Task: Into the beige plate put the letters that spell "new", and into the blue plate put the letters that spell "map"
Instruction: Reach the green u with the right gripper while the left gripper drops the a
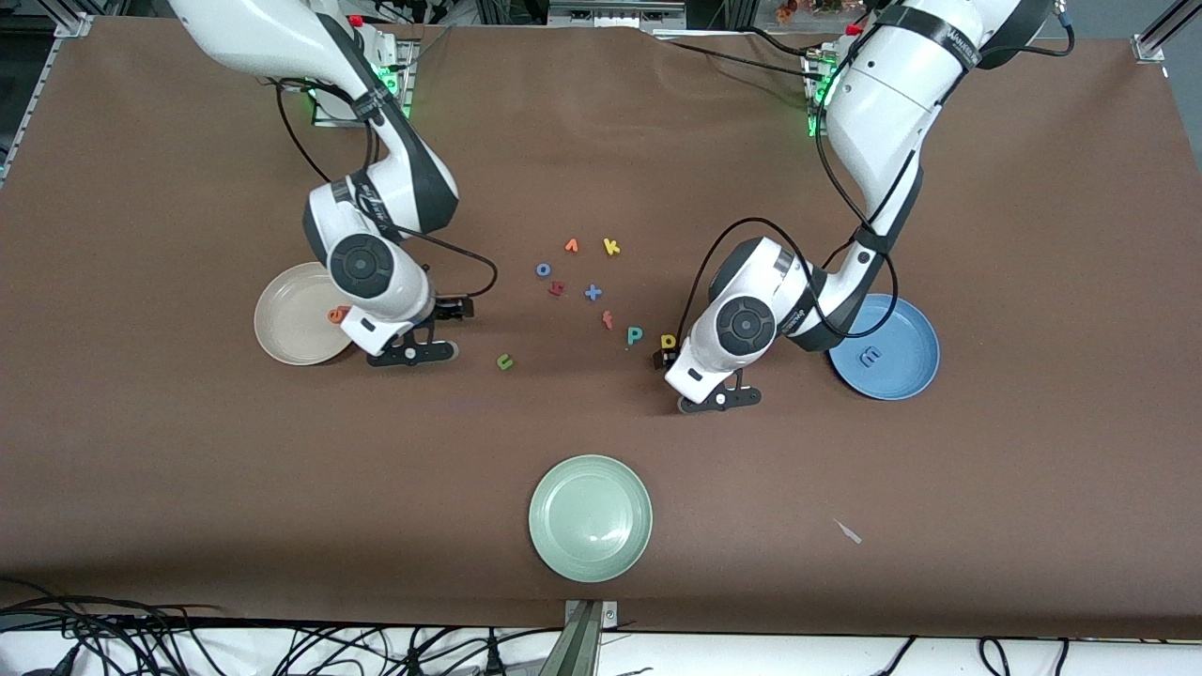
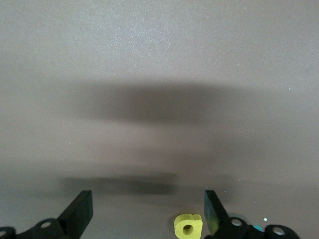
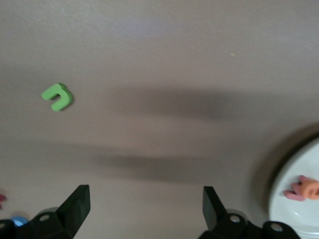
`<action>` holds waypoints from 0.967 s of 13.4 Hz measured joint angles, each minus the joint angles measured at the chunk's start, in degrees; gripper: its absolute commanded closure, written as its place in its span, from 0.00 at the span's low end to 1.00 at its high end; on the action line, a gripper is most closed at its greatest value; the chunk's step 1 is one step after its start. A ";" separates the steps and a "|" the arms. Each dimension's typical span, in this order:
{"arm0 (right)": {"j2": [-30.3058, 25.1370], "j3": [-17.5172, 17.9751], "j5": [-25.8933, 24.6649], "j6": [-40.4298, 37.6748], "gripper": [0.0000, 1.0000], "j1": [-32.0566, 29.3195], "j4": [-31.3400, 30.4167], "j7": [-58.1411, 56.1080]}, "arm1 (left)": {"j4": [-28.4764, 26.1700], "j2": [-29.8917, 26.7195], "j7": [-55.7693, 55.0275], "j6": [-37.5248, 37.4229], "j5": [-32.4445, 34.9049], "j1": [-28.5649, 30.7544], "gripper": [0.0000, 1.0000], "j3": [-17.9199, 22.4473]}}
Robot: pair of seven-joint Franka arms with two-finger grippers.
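Step in hand, judged: fetching the yellow a (image 2: 188, 225) for the blue plate (image 1: 916, 376), which holds the blue m (image 1: 871, 356).

The left pincer (image 2: 148, 211) stands wide and empty, low over the surface (image 1: 751, 526). The a lies just inside one finger (image 2: 213, 211), off-centre. Next move calls for centring, then closing.

The teal p (image 1: 635, 334) lies just beside the a.

The right pincer (image 3: 146, 209), wide and empty, hangs beside the beige plate (image 3: 294, 199) holding the orange e (image 3: 309, 185). The green n (image 3: 57, 96) lies ahead of it.
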 measured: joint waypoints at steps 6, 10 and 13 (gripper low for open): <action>7.26 0.15 0.01 0.20 0.00 3.94 8.17 6.63 | -0.41 0.44 -0.01 -0.28 0.00 -2.93 0.26 -0.17; 10.49 0.12 0.01 2.43 0.00 4.30 10.80 7.32 | -1.14 0.52 -0.01 -0.39 0.00 -4.37 0.26 -0.17; 11.38 0.14 -0.01 4.74 0.00 4.68 11.01 6.21 | -1.63 0.55 0.09 -0.40 0.00 -4.37 0.44 -0.08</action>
